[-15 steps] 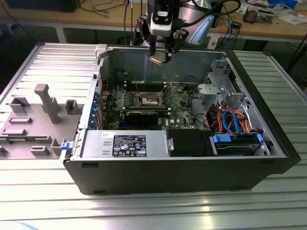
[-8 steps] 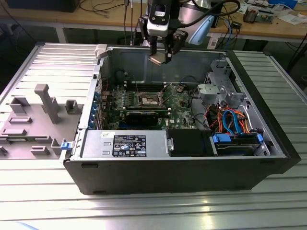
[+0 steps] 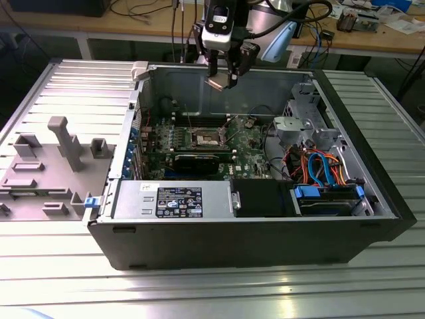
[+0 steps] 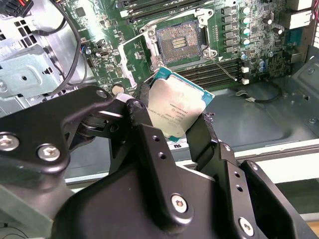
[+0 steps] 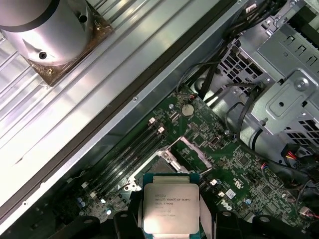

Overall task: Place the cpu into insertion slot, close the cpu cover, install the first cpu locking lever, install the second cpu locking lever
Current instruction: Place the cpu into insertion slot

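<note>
Gripper (image 4: pixel 173 117) fingers clenched on cpu (image 5: pixel 169 209), raised above open computer case (image 3: pixel 232 242). Case holds green motherboard (image 3: pixel 255 146); its insertion slot (image 4: pixel 179 42) uncovered, bare, well apart from cpu.

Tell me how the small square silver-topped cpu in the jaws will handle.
The small flat square cpu with the silver-grey metal top looks rigid: held by two edges, it shows no bend. Its smooth lid is probably slippery. Thin and small, it is likely light; dropping it onto the green motherboard could damage it.
</note>
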Controlling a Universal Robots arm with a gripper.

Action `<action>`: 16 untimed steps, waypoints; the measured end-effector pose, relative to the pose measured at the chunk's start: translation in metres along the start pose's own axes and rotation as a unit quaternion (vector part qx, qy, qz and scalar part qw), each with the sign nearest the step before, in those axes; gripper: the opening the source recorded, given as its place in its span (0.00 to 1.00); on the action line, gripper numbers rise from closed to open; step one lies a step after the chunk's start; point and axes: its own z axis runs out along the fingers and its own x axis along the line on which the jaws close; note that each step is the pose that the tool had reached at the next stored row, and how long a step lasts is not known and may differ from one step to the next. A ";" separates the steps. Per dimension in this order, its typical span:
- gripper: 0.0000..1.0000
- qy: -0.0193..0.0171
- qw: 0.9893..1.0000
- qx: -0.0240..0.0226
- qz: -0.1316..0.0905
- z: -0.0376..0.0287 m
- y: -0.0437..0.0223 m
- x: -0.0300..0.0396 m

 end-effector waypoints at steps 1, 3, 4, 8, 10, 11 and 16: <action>0.54 0.000 1.000 0.000 0.000 0.0000 0.0000 0.0000; 0.54 0.000 1.000 0.000 0.001 0.0000 0.0000 0.0000; 0.54 0.000 1.000 0.000 0.003 0.0000 0.0000 0.0000; 0.54 -0.002 1.000 -0.001 0.027 0.0004 -0.0001 0.0000; 0.54 -0.004 0.999 -0.001 0.048 0.0008 -0.0001 0.0000; 0.54 -0.005 0.998 -0.001 0.056 0.0009 -0.0001 0.0000; 0.54 -0.008 0.996 -0.002 0.093 0.0015 -0.0002 0.0000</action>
